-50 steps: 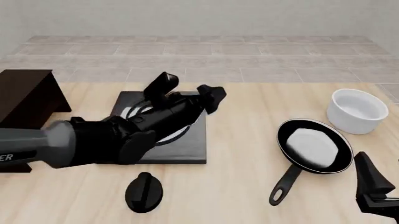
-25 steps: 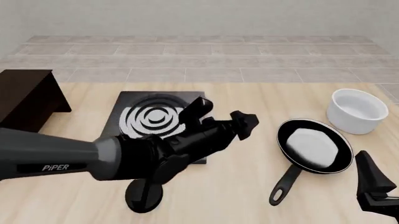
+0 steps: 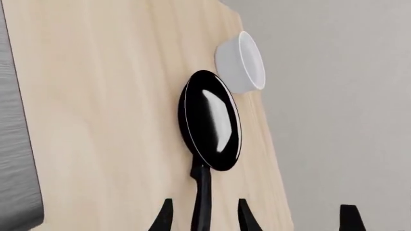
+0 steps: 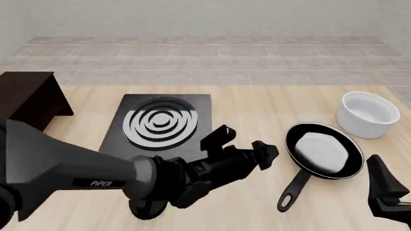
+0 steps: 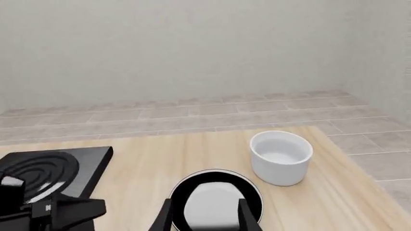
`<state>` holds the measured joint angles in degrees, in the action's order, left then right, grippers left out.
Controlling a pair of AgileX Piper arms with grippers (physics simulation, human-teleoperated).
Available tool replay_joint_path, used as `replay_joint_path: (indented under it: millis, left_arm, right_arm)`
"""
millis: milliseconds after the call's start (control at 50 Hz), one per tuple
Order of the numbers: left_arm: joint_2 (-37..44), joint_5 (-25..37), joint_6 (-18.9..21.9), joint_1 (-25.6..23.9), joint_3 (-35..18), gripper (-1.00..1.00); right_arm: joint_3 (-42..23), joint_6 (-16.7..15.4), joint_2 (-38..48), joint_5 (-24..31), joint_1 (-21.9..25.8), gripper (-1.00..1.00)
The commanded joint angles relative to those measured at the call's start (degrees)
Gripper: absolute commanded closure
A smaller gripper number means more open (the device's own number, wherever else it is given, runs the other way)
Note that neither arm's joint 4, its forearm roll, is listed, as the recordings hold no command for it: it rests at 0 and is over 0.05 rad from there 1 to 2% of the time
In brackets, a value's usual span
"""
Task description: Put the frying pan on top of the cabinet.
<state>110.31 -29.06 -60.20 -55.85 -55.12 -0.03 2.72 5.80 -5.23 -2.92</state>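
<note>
The frying pan (image 4: pixel 323 152) lies on the surface's right, handle slanting toward the arms; the left gripper (image 4: pixel 243 142), fingers spread and empty, lines up on that handle, while the right gripper (image 4: pixel 385 192) idles beside it, spread.

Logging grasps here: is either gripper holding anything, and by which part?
Nothing is held. The open left gripper is short of the frying pan; the right gripper is empty.

The left arm reaches low across the table from its near left edge toward the right, its left gripper (image 4: pixel 241 145) turned sideways with the 2 fingers spread apart. The right gripper (image 4: pixel 385 192) sits at the near right corner, fingers parted, pointing away.
</note>
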Motion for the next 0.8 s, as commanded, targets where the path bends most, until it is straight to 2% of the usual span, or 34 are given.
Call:
replay_joint_path:
  millis: [20, 120, 160, 800]
  left_arm:
    - [2.77, -0.97, -2.02, -1.92, 0.11, -1.0]
    - [3.41, -1.22, -2.14, -2.22, 0.23, -1.0]
    - [3.55, -0.45, -0.93, -1.76, -0.15, -1.0]
    - [7.43, -4.11, -4.73, -6.61, 0.85, -1.0]
  right_arm:
    - [0.0, 0.12, -0.01, -0.03, -0.05, -1.0]
    - [0.01, 0.25, 0.14, -0.19, -0.16, -1.0]
    - [0.01, 0.21, 0.11, -0.17, -0.1, -1.0]
    - [-0.02, 0.94, 1.69, -1.5, -0.12, -1.0]
